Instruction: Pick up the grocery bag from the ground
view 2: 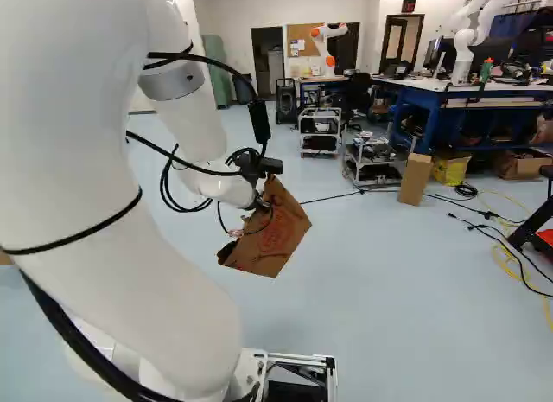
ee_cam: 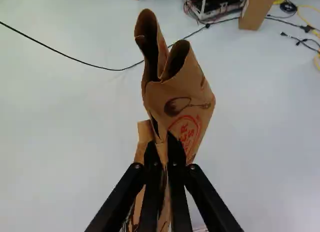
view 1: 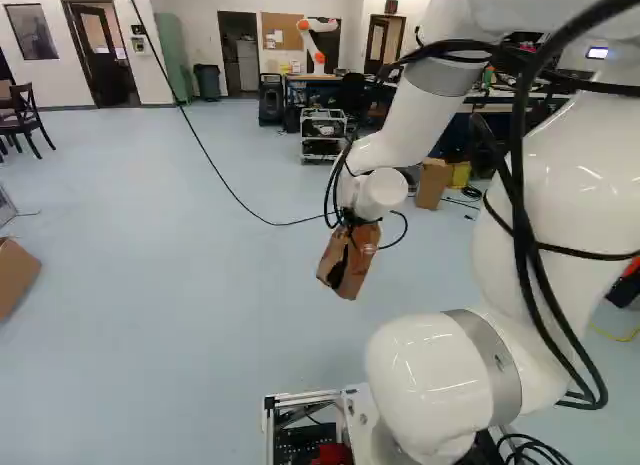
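The brown paper grocery bag (view 2: 275, 232) hangs tilted from my gripper (view 2: 251, 213), off the floor, in the right base view. The left base view shows the same bag (view 1: 349, 260) beneath the wrist, its lower end hanging down. Seen from the wrist, my gripper (ee_cam: 164, 154) is shut on the bag (ee_cam: 187, 100), pinching the paper between both fingers. The crumpled folds stick out ahead of the fingertips, with red lettering on one side. The parts of the bag behind the fingers are mostly hidden.
A black cable (view 1: 215, 170) crosses the floor beyond the bag. Farther off stand a white cart (view 2: 320, 130), a cardboard box (view 2: 416, 178), a yellow bag (view 2: 450, 169) and a blue workbench (view 2: 484, 98). Other robots stand at the back. A cardboard box (view 1: 15, 275) lies at the left of the left base view.
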Robot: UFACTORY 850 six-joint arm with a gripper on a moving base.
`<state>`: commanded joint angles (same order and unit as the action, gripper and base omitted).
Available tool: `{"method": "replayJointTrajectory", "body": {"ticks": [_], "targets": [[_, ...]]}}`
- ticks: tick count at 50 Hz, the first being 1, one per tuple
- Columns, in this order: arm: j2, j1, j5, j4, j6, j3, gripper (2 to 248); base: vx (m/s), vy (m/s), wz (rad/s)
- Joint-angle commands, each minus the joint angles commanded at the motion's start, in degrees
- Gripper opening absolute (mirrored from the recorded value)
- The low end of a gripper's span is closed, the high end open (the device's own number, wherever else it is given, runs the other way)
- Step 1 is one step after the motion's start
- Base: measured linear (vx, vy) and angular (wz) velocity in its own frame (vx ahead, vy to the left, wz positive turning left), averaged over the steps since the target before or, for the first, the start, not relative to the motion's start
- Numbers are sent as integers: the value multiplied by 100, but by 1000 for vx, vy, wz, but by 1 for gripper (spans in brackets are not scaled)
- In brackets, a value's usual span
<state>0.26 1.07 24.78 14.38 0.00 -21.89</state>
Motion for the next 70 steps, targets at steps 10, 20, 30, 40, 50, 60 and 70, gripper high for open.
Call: {"method": "replayJointTrajectory", "body": {"ticks": [10, 20, 30, 40, 50, 60, 70], "targets": [[335, -23, 536, -306, 0, 359, 22, 0, 0, 0], [629, -43, 1008, -575, 0, 675, 22, 0, 0, 0], [889, -60, 1424, -811, 0, 953, 22, 0, 0, 0], [1103, -75, 1767, -1007, 0, 1183, 22, 0, 0, 0], [1277, -87, 2046, -1166, 0, 1370, 22, 0, 0, 0], [1411, -96, 2261, -1288, 0, 1514, 22, 0, 0, 0], [1507, -102, 2414, -1376, 0, 1616, 22, 0, 0, 0]]}}
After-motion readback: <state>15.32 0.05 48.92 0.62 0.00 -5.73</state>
